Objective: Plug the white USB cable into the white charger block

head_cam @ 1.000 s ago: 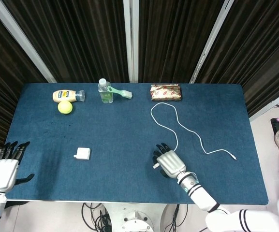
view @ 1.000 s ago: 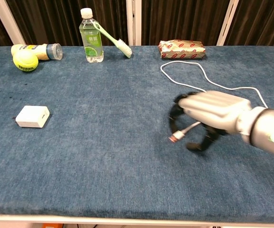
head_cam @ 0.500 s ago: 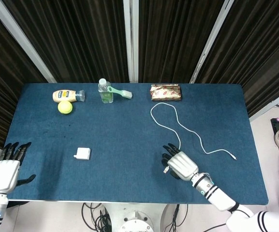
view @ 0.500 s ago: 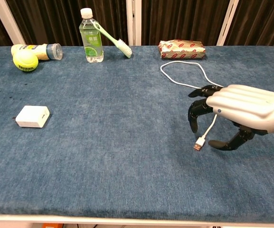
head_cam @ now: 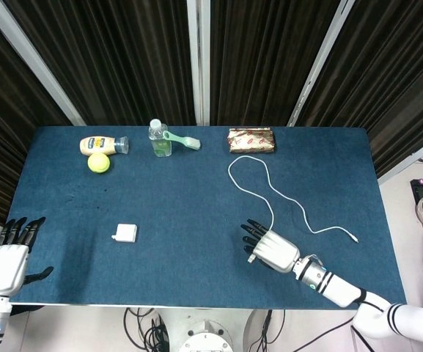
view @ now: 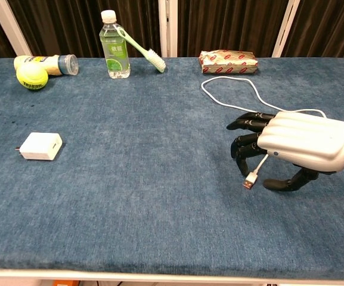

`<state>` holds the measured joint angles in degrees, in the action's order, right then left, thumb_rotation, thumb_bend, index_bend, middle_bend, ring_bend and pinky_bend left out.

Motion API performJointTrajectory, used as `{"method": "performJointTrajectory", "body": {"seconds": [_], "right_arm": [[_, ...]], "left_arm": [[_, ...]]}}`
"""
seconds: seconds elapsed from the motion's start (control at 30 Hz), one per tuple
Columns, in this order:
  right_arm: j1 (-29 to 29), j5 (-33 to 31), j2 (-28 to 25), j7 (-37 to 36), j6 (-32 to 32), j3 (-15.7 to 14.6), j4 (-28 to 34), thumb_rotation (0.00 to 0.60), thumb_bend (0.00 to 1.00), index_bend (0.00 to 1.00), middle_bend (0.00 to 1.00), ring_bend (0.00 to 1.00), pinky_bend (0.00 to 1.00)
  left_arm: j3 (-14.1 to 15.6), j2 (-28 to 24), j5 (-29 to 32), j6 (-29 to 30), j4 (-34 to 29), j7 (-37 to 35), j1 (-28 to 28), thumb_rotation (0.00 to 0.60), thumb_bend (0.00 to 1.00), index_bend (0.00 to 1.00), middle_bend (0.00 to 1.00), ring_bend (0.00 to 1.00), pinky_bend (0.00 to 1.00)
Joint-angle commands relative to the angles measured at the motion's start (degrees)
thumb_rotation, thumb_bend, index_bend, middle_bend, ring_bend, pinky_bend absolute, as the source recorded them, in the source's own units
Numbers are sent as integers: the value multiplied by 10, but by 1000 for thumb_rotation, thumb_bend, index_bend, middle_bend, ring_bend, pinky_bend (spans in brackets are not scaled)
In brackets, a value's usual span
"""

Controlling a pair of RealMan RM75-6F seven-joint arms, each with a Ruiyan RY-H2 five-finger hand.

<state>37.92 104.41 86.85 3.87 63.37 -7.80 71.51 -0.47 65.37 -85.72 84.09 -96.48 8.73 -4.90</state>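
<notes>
Blue table [head_cam: 196,198], dark curtains behind. Right hand [view: 297,143] open around white USB cable [head_cam: 270,187] plug. Only head view showed left hand [head_cam: 4,257], fingers spread, off table edge. White charger block [view: 40,146] sat far off; bottle [view: 113,44], tennis ball [view: 31,75] at back.

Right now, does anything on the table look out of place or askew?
Only small things: the toothbrush leans tilted against the upright green bottle, and the yellow jar lies on its side beside the tennis ball. Nothing looks spilled or damaged.

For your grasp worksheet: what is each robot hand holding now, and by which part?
The right hand holds nothing yet; it is open around the white USB cable just behind its USB plug, which pokes out below the fingers. The left hand holds nothing.
</notes>
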Motion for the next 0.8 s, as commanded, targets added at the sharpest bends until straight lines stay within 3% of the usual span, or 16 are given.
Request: {"method": "performJointTrajectory", "body": {"seconds": [0.03,0.8], "right_arm": [[-1,4,7,-6,7,-1,-12,600,272,456,257,25,0],[1,7,31,-20,16,0,-47,600,315,540,315,43,0]], "left_arm": [[0,0,0,0,0,0,0,600,98,86,133,34,10],[-2,-1,3,-7,-2,-2,-2,600,96,87,133,34,10]]}}
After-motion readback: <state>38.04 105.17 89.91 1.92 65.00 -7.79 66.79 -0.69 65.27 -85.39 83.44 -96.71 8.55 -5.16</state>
